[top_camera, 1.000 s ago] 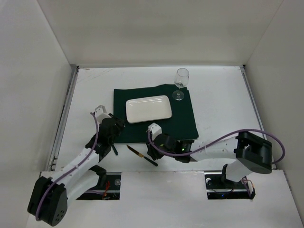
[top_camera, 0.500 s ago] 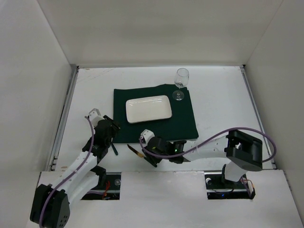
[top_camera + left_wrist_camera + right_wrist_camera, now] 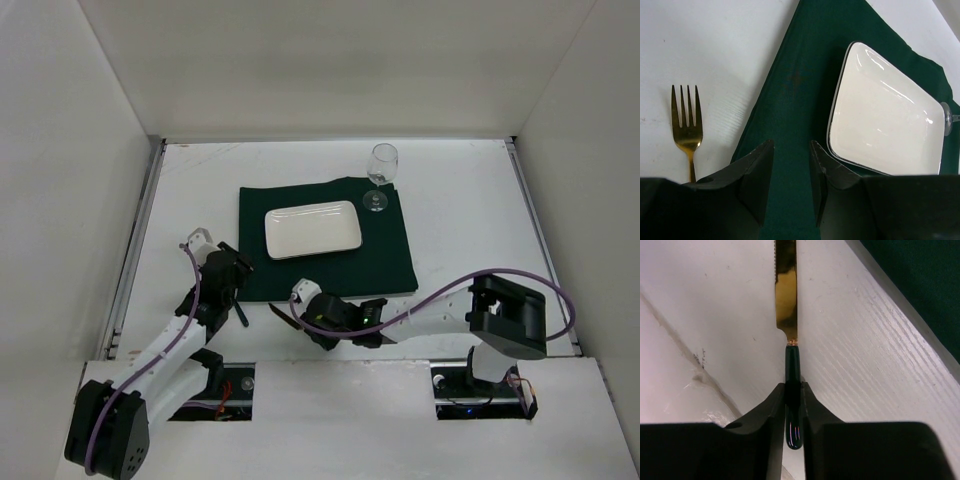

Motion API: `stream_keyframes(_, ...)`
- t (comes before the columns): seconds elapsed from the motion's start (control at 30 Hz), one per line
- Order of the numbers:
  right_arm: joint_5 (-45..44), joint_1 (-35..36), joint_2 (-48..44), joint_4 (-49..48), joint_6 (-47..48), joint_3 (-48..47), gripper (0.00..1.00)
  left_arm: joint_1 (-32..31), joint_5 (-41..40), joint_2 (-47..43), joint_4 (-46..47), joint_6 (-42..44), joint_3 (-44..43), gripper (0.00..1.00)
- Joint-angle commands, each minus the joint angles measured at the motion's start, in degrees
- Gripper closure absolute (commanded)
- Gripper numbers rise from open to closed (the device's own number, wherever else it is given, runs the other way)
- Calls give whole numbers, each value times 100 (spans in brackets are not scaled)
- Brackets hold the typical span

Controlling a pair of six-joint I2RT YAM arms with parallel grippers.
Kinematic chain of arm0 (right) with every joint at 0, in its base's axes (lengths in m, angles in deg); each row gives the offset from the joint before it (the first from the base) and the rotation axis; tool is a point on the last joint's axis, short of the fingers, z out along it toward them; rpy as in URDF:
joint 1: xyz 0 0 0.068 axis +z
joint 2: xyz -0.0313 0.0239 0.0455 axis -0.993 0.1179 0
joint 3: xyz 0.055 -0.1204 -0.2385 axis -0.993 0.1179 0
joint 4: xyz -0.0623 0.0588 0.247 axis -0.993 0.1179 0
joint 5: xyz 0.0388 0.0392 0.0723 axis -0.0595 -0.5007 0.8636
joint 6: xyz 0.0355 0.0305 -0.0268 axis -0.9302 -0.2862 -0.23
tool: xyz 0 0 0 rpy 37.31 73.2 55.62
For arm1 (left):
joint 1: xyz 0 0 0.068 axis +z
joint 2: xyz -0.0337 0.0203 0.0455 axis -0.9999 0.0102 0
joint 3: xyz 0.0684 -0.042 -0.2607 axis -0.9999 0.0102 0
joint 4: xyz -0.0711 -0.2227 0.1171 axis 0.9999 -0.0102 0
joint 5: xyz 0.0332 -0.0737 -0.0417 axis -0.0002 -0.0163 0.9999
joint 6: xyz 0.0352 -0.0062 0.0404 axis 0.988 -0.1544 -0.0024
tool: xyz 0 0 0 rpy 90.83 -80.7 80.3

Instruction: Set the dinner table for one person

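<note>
Right gripper (image 3: 792, 390) around knife (image 3: 786, 290) handle, low on dinner table (image 3: 715, 315).

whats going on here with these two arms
The right gripper is shut on the dark handle of a gold knife on the table by the green cloth's near edge. The left gripper hovers open and empty at the cloth's left edge, a gold fork on the table beside it. A white plate sits on the cloth, a wine glass at its far right corner.

Bare table (image 3: 470, 210) lay right of the cloth (image 3: 390, 262) and along the far edge. The plate (image 3: 313, 230) and glass (image 3: 381, 172) stood in the way mid-table; walls (image 3: 70, 180) shut the left, right and far sides.
</note>
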Motion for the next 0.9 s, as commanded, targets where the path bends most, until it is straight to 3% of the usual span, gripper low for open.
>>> stream_keyframes(0.0,-80,93,48,55,-18,-185,84,19,-73,-66,219,-14,43,68)
stream_keyframes(0.47,-386,85,-2148,-6,-176,280,88,99,-161,-22,96,-207,-36,66)
stream_keyframes(0.7,-783,-1871,-3063,-463,-624,843,88,-77,-152,189,184,-313,-124,65)
stream_keyframes(0.87,-652,-3209,-2749,-297,-985,843,87,-174,-143,286,202,-260,-230,65)
